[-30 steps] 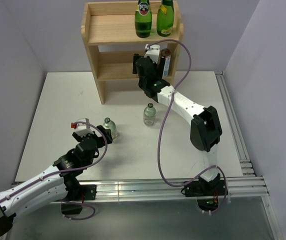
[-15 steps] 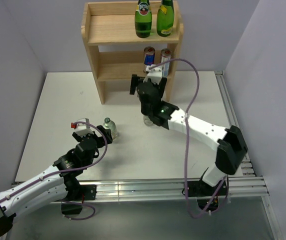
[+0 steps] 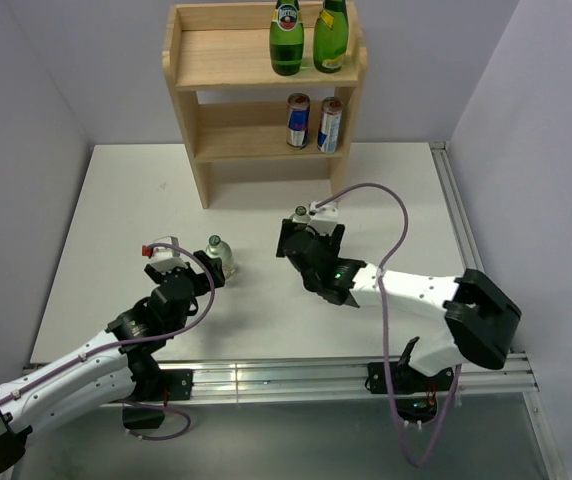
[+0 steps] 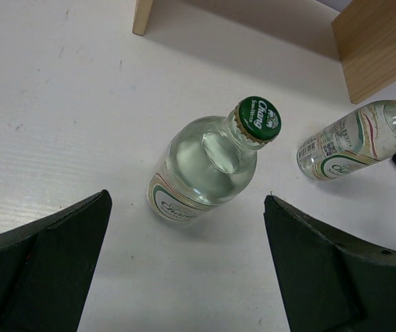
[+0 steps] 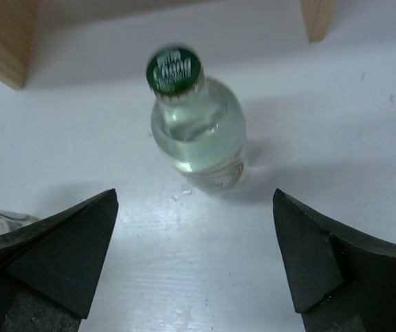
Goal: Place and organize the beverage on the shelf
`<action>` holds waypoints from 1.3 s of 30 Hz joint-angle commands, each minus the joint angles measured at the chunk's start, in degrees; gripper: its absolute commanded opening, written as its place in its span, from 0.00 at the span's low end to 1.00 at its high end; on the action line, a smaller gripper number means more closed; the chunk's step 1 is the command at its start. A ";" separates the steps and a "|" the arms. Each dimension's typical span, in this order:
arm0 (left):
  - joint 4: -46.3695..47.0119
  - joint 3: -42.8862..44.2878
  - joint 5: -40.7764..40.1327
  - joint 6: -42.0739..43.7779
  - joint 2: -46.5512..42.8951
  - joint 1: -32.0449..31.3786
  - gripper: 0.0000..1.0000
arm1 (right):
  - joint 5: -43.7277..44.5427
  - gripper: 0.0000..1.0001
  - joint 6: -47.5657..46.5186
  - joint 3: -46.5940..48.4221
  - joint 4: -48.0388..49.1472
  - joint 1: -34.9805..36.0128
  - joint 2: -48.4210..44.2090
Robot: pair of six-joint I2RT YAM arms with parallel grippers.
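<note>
The shelf [image 3: 191,110] stands at the back of the table. Two green bottles [image 3: 286,40] stand on its top tier and two cans [image 3: 313,122] on its middle tier. Two clear glass bottles with green caps stand upright on the table. My left gripper [image 3: 204,270] is open just short of one bottle [image 3: 217,254], which shows between the jaws ahead in the left wrist view [image 4: 208,162]. My right gripper [image 3: 301,235] is open and empty just short of the other bottle [image 3: 300,214], seen in the right wrist view [image 5: 198,135].
The shelf's bottom legs [image 5: 319,17] stand just beyond the right-hand bottle. In the left wrist view the second bottle [image 4: 350,145] stands to the right, beside a shelf side panel [image 4: 378,48]. White table [image 3: 126,200] lies left of the bottles.
My right arm has drawn back from the shelf's middle tier, leaving a second can there, and come down low in front of the right clear bottle. The left arm has not moved.
</note>
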 commanded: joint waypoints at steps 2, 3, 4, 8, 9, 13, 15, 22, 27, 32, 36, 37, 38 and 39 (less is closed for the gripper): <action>1.18 -0.41 -1.14 0.06 -0.30 -0.18 0.99 | -3.71 1.00 6.58 -0.18 2.84 -0.53 4.75; 1.09 -0.41 -1.14 -0.03 -0.38 -0.18 0.99 | -4.07 1.00 6.67 0.17 2.93 -0.71 5.89; 1.09 -0.50 -1.05 -0.03 -0.56 -0.18 0.99 | -4.42 1.00 6.93 0.61 2.93 -0.88 7.99; 1.09 -0.50 -1.05 -0.03 -0.56 -0.18 0.99 | -4.95 1.00 6.50 2.89 4.69 -2.46 12.84; 1.09 -0.50 -1.05 -0.03 -0.56 -0.18 0.99 | -5.12 1.00 6.23 3.16 5.13 -2.82 13.63; 1.18 -0.50 -0.87 0.06 -0.56 -0.18 0.99 | -5.83 1.00 6.06 4.74 6.44 -5.10 17.23; 1.18 -0.50 -0.79 0.06 -0.56 -0.18 0.99 | -5.56 1.00 5.53 5.62 6.71 -6.15 17.94; 1.27 -0.41 -0.70 0.15 -0.38 -0.18 0.99 | -5.03 1.00 2.98 9.04 7.76 -8.44 20.66; 1.35 -0.50 -0.70 0.23 -0.30 -0.18 0.99 | -5.47 0.99 2.45 11.42 7.94 -9.41 23.39; 1.53 -0.32 -0.70 0.32 -0.12 -0.18 0.99 | -5.74 0.98 3.42 11.34 8.38 -9.85 25.06; 1.53 -0.32 -0.61 0.32 0.05 -0.18 0.99 | -5.48 0.86 3.42 11.07 8.73 -9.85 25.59; 1.53 -0.32 -0.61 0.32 0.06 -0.18 0.99 | -5.21 0.75 3.42 11.07 8.65 -9.85 25.59; 1.62 -0.32 -0.61 0.32 0.06 -0.18 0.99 | -5.04 0.69 3.51 11.24 8.56 -9.85 25.68; 1.53 -0.32 -0.61 0.32 0.06 -0.18 0.99 | -4.95 0.64 3.42 11.25 8.56 -9.85 25.77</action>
